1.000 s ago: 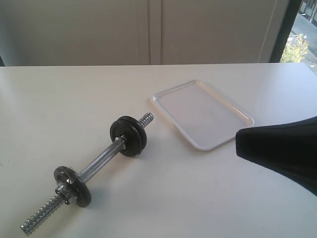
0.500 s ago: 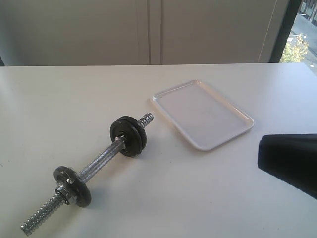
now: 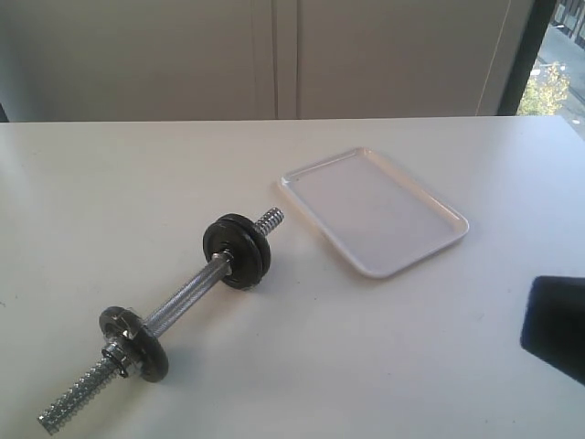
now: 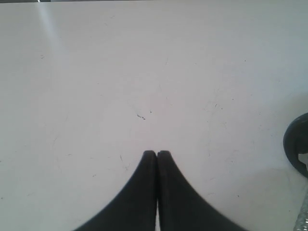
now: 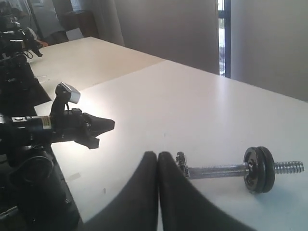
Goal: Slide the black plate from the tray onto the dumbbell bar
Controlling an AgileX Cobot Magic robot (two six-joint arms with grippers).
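The dumbbell bar lies slantwise on the white table, also seen in the right wrist view. Two dark discs sit pressed together near its far threaded end. The outer, glossier one is the black plate, which shows as the far disc from the right wrist. A duller disc with a chrome collar nut sits near the bar's close end. The tray holds nothing. My right gripper is shut and empty at the right edge, away from the bar. My left gripper is shut over bare table.
The table stretches wide around the bar and tray. From the left wrist a dark disc edge shows at the frame's border. The right wrist sees the left arm at the table's side, with equipment beyond.
My right gripper has drawn back to the right and down, leaving only its tip at the frame's edge. Bar, discs and tray have not moved.
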